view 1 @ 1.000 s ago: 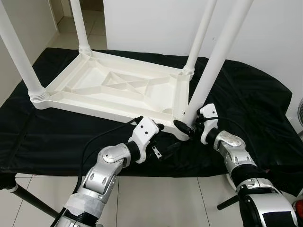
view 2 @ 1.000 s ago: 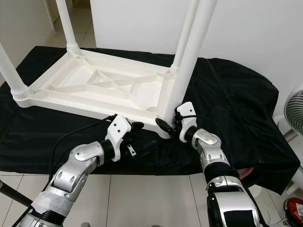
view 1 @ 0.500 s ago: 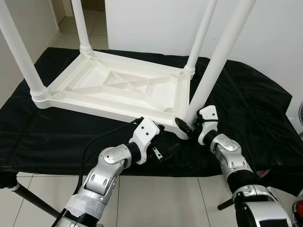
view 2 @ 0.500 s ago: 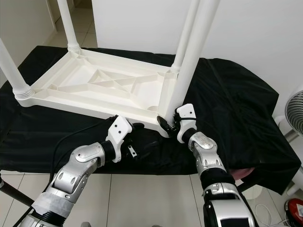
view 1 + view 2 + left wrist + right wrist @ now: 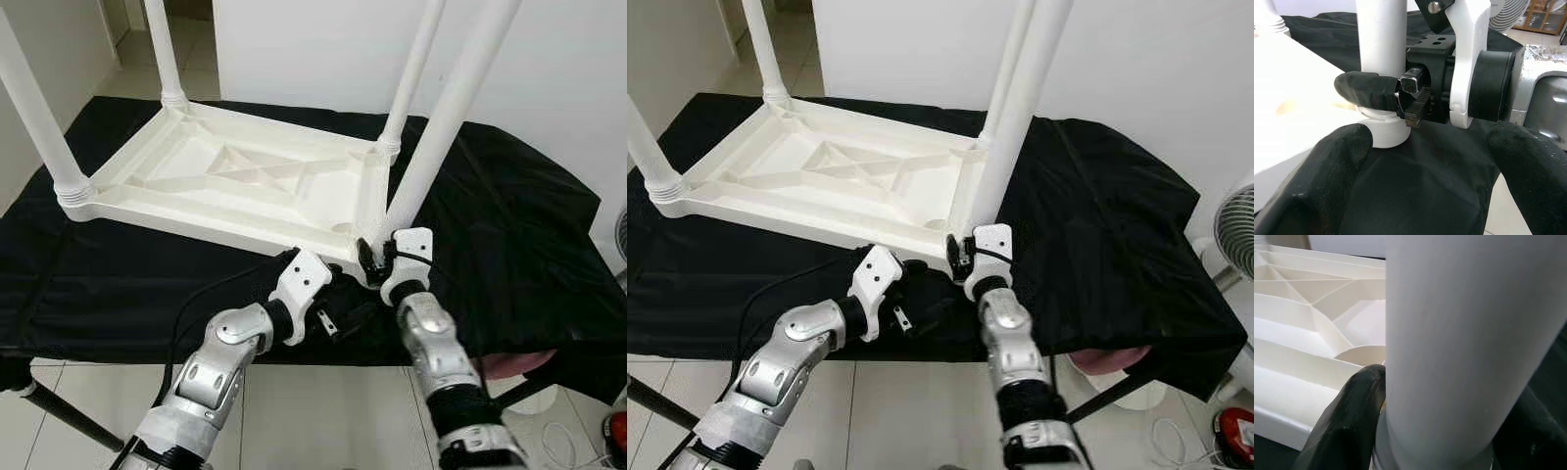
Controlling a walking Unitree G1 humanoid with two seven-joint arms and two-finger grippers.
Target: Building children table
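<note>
Right gripper (image 5: 377,262) clamped round near table leg (image 5: 446,117) base; left gripper (image 5: 338,305) spread at 7 o'clock, on black cloth (image 5: 509,215).

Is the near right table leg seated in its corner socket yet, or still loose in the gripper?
Seated, apparently: the leg stands in the tabletop's corner socket, right gripper clamped at its base. Whether it is fully tightened, cannot tell.

A black cloth (image 5: 509,206) drapes over the worktop and hangs off its edges above a pale tiled floor (image 5: 323,416). A white wall (image 5: 1156,69) stands behind, with a white fan (image 5: 1232,230) beside the cloth's right edge.
</note>
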